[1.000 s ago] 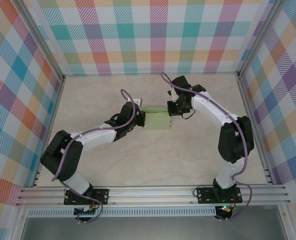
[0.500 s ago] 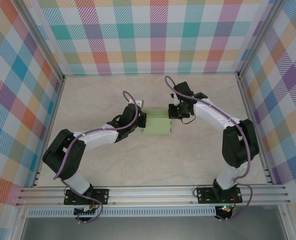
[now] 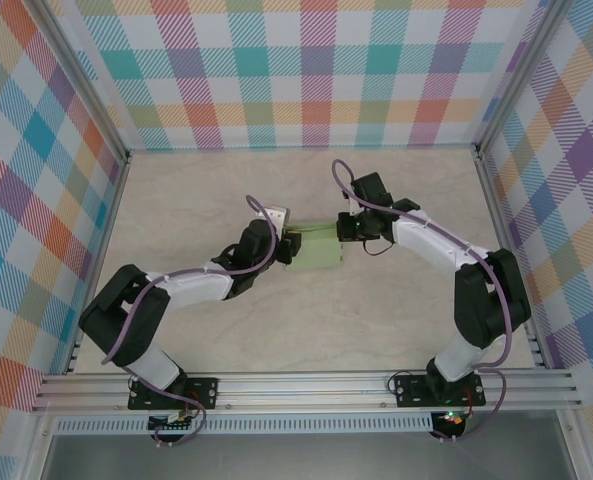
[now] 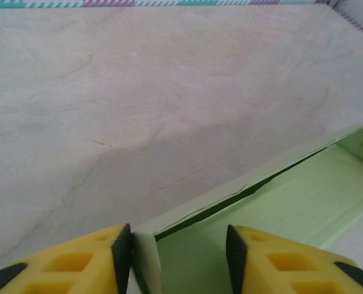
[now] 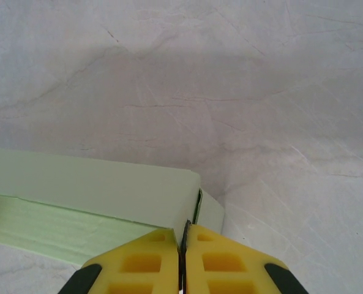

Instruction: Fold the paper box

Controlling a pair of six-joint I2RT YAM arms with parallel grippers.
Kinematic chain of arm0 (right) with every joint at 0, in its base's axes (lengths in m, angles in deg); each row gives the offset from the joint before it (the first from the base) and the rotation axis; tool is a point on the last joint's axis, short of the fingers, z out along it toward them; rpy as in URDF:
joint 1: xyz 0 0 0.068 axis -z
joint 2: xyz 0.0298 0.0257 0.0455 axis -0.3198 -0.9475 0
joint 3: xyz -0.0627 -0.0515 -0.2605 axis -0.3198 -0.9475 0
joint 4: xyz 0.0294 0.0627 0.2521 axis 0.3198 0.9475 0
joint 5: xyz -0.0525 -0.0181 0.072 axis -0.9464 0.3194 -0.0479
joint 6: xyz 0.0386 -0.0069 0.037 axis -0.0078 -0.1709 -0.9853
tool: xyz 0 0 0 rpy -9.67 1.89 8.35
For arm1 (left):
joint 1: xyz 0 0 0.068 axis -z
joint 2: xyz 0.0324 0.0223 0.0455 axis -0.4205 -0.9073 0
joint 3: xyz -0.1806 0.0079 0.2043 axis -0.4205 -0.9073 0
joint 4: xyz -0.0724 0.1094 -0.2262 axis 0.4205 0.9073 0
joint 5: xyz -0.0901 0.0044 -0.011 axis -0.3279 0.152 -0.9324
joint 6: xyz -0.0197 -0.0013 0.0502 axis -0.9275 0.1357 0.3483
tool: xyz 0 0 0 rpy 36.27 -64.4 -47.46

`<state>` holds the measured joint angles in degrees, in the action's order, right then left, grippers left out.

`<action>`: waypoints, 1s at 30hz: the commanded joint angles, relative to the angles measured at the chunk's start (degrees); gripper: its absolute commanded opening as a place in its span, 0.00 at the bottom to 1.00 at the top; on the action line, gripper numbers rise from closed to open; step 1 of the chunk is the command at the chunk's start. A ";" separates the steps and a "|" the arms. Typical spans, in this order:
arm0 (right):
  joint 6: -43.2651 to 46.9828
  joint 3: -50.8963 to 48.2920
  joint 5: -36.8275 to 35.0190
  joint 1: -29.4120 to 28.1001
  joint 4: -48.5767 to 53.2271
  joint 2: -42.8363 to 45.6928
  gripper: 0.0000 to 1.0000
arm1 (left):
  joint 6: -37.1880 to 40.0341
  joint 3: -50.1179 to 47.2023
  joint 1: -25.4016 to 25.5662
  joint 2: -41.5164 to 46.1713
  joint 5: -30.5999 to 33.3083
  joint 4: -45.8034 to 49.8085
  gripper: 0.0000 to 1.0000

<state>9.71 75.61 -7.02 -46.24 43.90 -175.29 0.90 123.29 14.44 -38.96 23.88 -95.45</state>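
1. Near the middle of the pale marbled counter [image 3: 196, 330] lies the pale light-green thin-card paper box [image 3: 318, 252], partly folded into a low rectangular shape, with one tool at each end.
2. At the box's left end sits the left tool [image 3: 291, 247]. In the left wrist view its yellow fingers [image 4: 77, 266] stand apart, released. One upright card wall of the paper box [image 4: 291, 202] stands between them, just beside the left-hand pad and clear of the other. The box's open inside runs away to the far right.
3. At the box's far right corner sits the right tool [image 3: 348, 228]. In the right wrist view it [image 5: 182, 257] is clenched: its yellow fingers [image 5: 144, 260] are pressed together on a thin end flap of the paper box [image 5: 95, 184], whose long side wall stretches off to the left.
4. Both arms bend inward from the near edge toward the box.
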 commanded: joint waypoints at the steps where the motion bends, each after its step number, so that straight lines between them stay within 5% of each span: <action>1: 2.91 -0.32 1.27 -0.66 -3.82 0.87 0.08 | 5.11 -0.98 0.96 5.47 -3.78 -2.47 0.56; 4: 4.69 -1.02 0.73 -0.58 -4.69 0.96 0.08 | 8.26 -1.23 0.52 8.79 -4.79 -0.51 0.67; 6: 5.49 -1.18 0.29 -0.56 -4.88 0.87 0.08 | 9.92 -2.29 0.10 11.40 -5.22 -0.65 1.00; 14: 6.52 -1.84 0.19 -0.53 -5.65 0.37 0.08 | 7.25 -6.15 -7.69 17.95 -6.07 -3.50 1.00; 19: 7.28 -2.01 0.11 -0.53 -6.07 -0.12 0.08 | 19.29 -4.62 -10.74 15.66 -13.77 -1.34 1.00; 26: 8.33 -1.84 -0.20 -0.53 -6.13 -1.06 0.07 | 45.22 -2.80 -12.24 8.64 -36.04 6.18 0.87; 30: 9.18 -1.66 -0.26 -0.53 -5.65 -1.06 0.07 | 46.86 -4.94 -12.24 5.67 -34.39 -1.11 0.91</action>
<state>17.25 74.39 -7.11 -46.48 38.82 -175.64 40.57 118.73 2.99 -32.38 -6.22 -93.00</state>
